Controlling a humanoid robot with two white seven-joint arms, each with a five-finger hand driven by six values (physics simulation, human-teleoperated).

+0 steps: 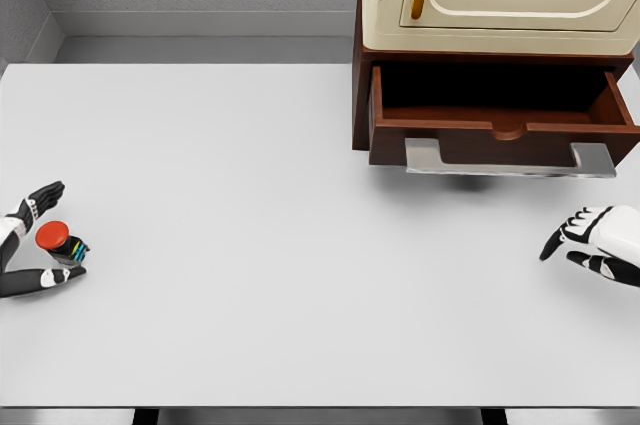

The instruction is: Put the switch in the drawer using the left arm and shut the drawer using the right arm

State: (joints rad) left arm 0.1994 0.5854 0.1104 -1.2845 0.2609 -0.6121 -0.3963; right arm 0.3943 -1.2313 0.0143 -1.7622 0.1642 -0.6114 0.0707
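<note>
Switch, small red-capped push-button w/ dark body [60,242], sits far left of the open brown wooden drawer [500,115], between spread left hand [38,237] fingers, ungripped. Judged light, rigid; grip body. Right hand [598,245] relaxed, empty.

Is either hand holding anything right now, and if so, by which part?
Nothing is clearly held. The left hand brackets the switch, fingers on either side of its dark body, apparently not yet closed. The right hand holds nothing.

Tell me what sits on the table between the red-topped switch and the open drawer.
Nothing. In the head view the white table is bare from the switch by the left hand up to the drawer.
</note>
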